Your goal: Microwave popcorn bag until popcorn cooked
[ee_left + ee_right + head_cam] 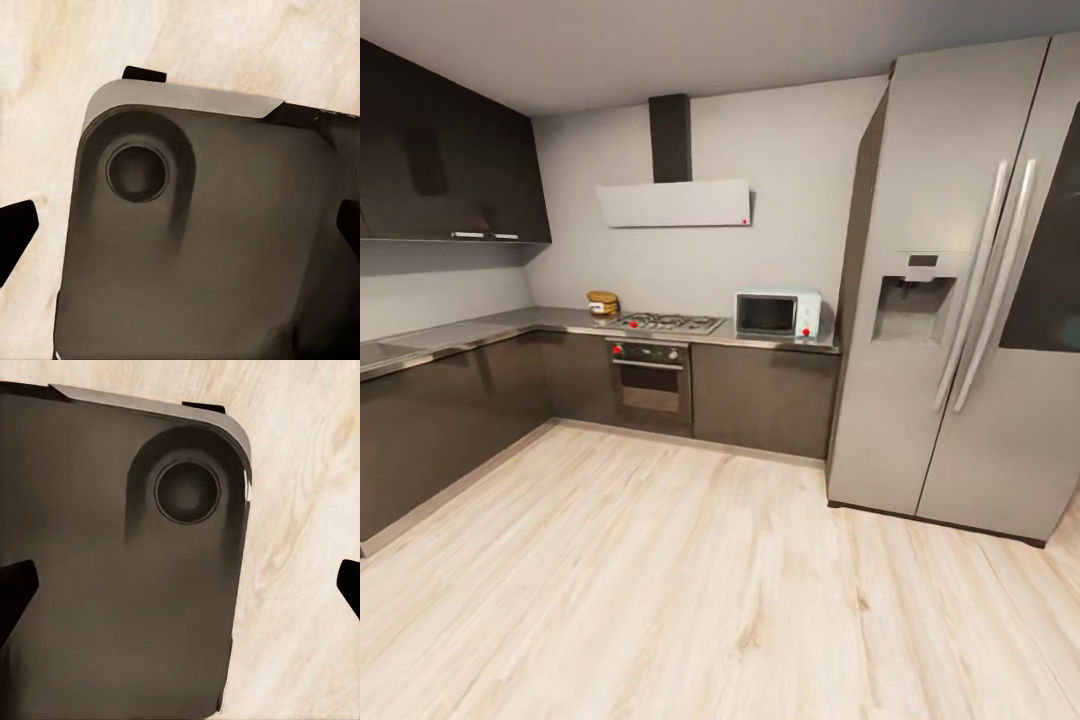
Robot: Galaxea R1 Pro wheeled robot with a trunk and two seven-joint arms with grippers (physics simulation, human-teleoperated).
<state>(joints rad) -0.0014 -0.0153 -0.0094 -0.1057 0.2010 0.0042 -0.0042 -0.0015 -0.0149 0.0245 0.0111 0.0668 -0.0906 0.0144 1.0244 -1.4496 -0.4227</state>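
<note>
Far across the kitchen, the popcorn bag is a small brown shape on the grey countertop, left of the gas hob; its twin cannot be told apart from it at this distance. The mint-blue microwave stands on the counter right of the hob with its dark door closed. The popcorn is small but in sight. In the left wrist view my left gripper hangs open over the robot's dark base, black fingertips far apart. My right gripper is open the same way, holding nothing.
A large silver fridge fills the right side. The steel gas hob sits above a built-in dark oven, under a white slanted hood. Dark cabinets run along the left wall. Pale wood floor stretches between me and the counter.
</note>
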